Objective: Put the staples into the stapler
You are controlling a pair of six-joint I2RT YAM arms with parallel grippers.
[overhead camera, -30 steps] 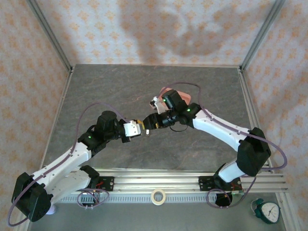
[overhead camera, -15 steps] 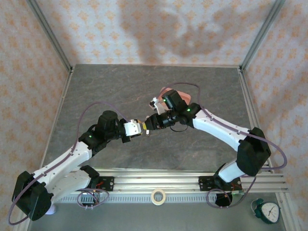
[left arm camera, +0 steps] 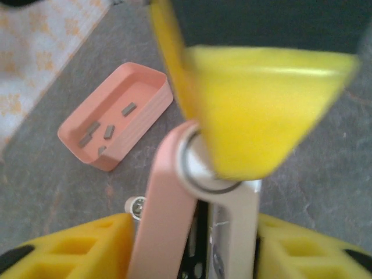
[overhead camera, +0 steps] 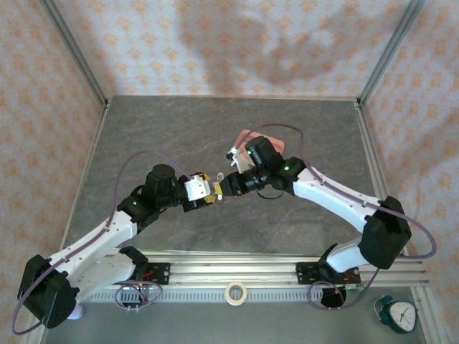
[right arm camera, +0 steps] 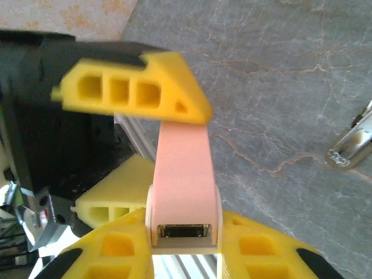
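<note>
**Stapler** (right arm camera: 183,168): cream body with a pink upper arm, held by the right gripper over the middle of the table (overhead camera: 179,129). In the left wrist view the pink arm stands splayed away from the cream body.

**Left gripper** (left arm camera: 195,226): opening around one end, with a yellow finger to each side.

**Right gripper** (right arm camera: 185,224): closed on the opposite end, fingers pressed to both flanks.

**Staples** (left arm camera: 108,131): several grey strips lying loose in the pink tray (left arm camera: 148,110), which sits on the table beyond the stapler.

**Metal piece** (right arm camera: 350,142): bright, lying on the table apart from the grippers.
</note>
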